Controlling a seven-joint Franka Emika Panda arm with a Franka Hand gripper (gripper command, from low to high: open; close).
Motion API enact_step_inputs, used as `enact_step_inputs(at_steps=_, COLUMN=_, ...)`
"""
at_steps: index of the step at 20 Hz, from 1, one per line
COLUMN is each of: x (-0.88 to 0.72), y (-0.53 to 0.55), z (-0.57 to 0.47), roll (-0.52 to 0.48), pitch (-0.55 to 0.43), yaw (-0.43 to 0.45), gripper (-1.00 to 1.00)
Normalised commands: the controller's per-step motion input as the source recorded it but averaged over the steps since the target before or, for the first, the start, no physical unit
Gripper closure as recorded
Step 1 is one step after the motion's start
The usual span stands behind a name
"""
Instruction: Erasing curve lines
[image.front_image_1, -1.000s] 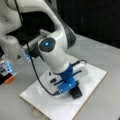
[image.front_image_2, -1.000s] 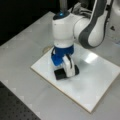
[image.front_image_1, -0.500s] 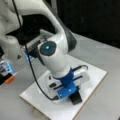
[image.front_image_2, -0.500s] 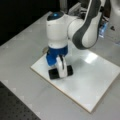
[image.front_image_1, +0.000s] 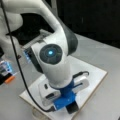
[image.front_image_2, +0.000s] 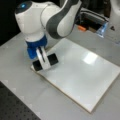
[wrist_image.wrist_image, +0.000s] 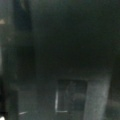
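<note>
Gripper (image.front_image_2: 45, 60) clenched on black eraser block (image.front_image_2: 51, 60), now held above the white board (image.front_image_2: 82, 75)'s left corner in a front view. Curve lines not visible anywhere; likely wiped or hidden underneath.

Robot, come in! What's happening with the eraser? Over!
End effector shut on black block, held above white board corner. No curve lines visible. Nothing blocking.
</note>
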Motion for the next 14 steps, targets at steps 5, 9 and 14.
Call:
enact_step_inputs(at_steps=5, x=-0.18, y=-0.16, z=-0.01, roll=-0.239, pitch=0.037, yaw=0.388, gripper=1.0)
enact_step_inputs(at_steps=9, x=-0.54, y=-0.21, z=-0.04, roll=-0.18, pitch=-0.038, yaw=0.398, gripper=1.0)
enact_step_inputs(at_steps=14, x=-0.82, y=-0.23, z=0.01, roll=-0.099, pitch=-0.103, yaw=0.346, gripper=1.0)
